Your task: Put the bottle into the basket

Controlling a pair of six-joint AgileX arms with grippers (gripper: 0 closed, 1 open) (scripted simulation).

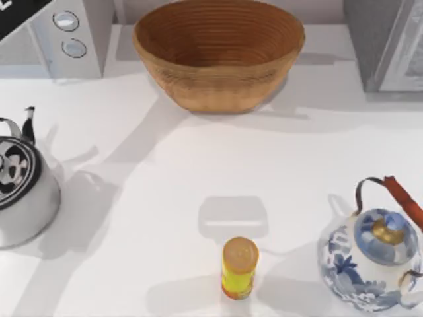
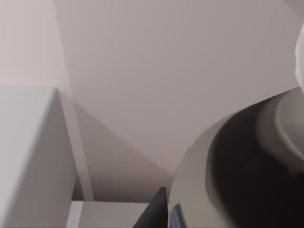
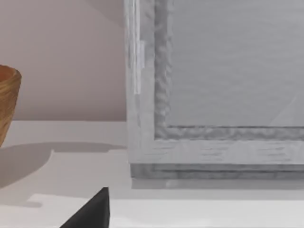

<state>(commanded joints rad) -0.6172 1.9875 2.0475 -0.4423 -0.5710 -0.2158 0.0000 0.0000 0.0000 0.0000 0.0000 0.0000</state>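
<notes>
At the table's far edge, centre: basket, upright, mouth open upward, ribbed rings inside.
Table: white; the basket stands between a grey box with two dials at far left and a grey framed box at far right.
Near edge, top view: yellow container with orange lid, upright, well apart from the basket.
Sides, top view: kettle at left, blue-and-white teapot at right.
Left wrist view: a dark tip of the left hand, close beside a rounded grey-and-dark body; a white box corner and the wall beyond. The top view gives none of this closeness.
Right wrist view: a dark tip of the right hand low over the table, the framed box near it.
Basket and right hand: the basket's wall stands across a bare stretch of table, well apart.
State of both hands: cannot tell.
</notes>
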